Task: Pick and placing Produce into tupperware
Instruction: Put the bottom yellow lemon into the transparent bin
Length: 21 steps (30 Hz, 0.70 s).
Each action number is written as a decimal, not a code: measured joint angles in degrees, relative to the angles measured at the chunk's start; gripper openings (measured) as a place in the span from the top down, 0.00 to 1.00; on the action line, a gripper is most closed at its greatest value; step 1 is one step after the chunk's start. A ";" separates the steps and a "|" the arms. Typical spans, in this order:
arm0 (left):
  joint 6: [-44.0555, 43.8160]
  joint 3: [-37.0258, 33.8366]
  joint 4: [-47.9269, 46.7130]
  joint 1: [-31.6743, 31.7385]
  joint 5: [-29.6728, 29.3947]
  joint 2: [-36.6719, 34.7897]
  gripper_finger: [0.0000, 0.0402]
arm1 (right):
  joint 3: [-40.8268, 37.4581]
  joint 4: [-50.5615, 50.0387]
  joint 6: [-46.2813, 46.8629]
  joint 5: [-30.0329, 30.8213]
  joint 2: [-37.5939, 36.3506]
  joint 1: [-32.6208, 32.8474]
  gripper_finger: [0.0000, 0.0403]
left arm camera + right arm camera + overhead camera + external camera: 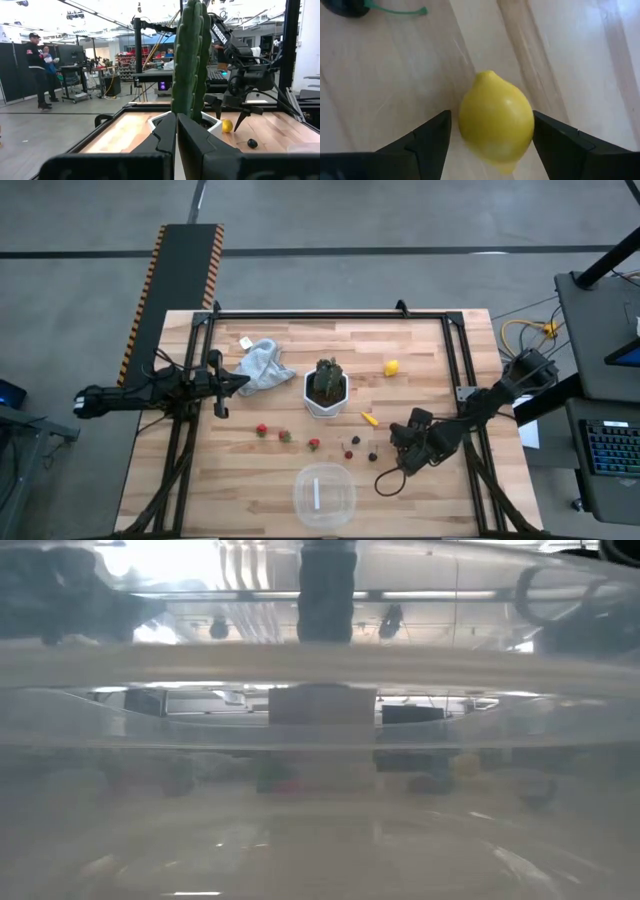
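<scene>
My right gripper point(404, 448) points steeply down over the table's right half, open. A yellow lemon point(496, 117) lies on the wood between its two fingers point(432, 137), which stand close on either side. From the left wrist view the lemon point(227, 126) shows just below the fingertips. A second lemon point(391, 367) lies farther back. Strawberries point(285, 436), dark berries point(354, 441) and a thin yellow piece point(369, 419) lie mid-table. The clear tupperware point(323, 495) stands at the near edge. My left gripper point(238, 383) waits shut at the left.
A white pot with a green spiky plant point(326, 390) stands mid-table, just left of the right gripper's reach. A grey cloth point(262, 365) lies beside the left gripper. The low view looks through the tupperware wall point(320, 740). People stand in the room beyond point(37, 65).
</scene>
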 joint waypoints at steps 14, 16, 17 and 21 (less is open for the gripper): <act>0.00 0.00 0.03 0.02 0.00 0.04 1.00 | -0.61 0.45 -0.80 -0.09 0.34 -0.33 0.47; 0.00 0.00 0.02 0.01 0.00 0.04 1.00 | -0.61 0.43 -0.80 -0.07 0.30 -0.35 0.50; 0.00 0.00 0.03 0.02 0.00 0.04 1.00 | -0.61 0.43 -0.80 -0.07 0.29 -0.34 0.51; 0.00 0.00 0.02 0.00 0.00 0.11 1.00 | -0.63 0.52 -0.80 -0.04 0.28 -0.35 0.52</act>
